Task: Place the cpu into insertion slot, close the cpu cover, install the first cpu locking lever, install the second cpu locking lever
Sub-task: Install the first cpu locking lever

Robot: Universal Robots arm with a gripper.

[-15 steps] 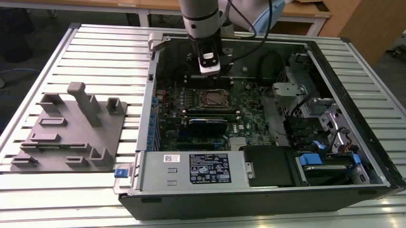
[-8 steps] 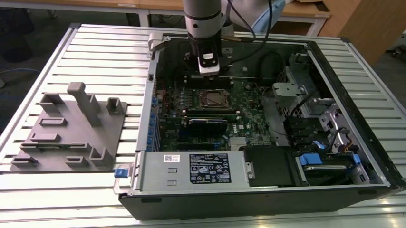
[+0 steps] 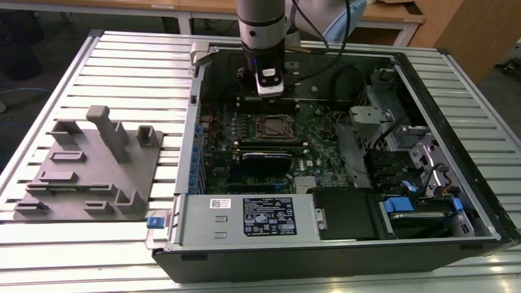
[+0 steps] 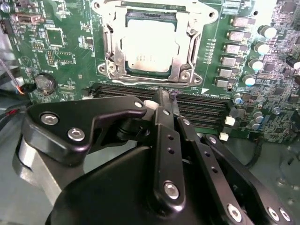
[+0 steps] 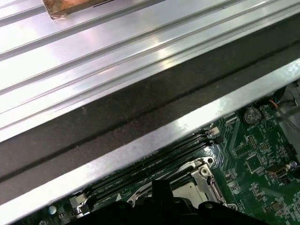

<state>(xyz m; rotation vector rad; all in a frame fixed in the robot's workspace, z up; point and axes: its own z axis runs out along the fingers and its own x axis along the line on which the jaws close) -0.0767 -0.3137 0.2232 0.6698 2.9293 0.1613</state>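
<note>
A grey robot arm (image 3: pixel 262 18) reaches down into an open black computer case (image 3: pixel 244 259) that lies on a ribbed, silvery metal desk (image 3: pixel 73 250). Its black jaws hang over the green circuit board (image 4: pixel 70 51). In the second wrist view the jaws stand together, tips meeting, with nothing between them.

The small flat square cpu with its pale silver-grey top (image 4: pixel 149 44) lies seated in the square, silvery-rimmed insertion slot (image 3: pixel 274 127). The thin silvery cpu cover with the large square cut-out (image 4: pixel 114 44) lies flat around it, so the chip's top shows through the opening. Whether the locking levers are latched I cannot tell.

The jaw tips are apart from the cpu and touch neither it nor the cover. They sit over the long black memory slots (image 4: pixel 201 105), which run just beside the insertion slot. In the exterior view the jaws are just beyond the slot, on its far side.

A round silver coin battery (image 4: pixel 44 82) sits on the board, off to one side of the slot. On the desk at the exterior view's left, close beside the case, stands a grey plastic fixture plate with upright posts (image 3: pixel 89 165).
</note>
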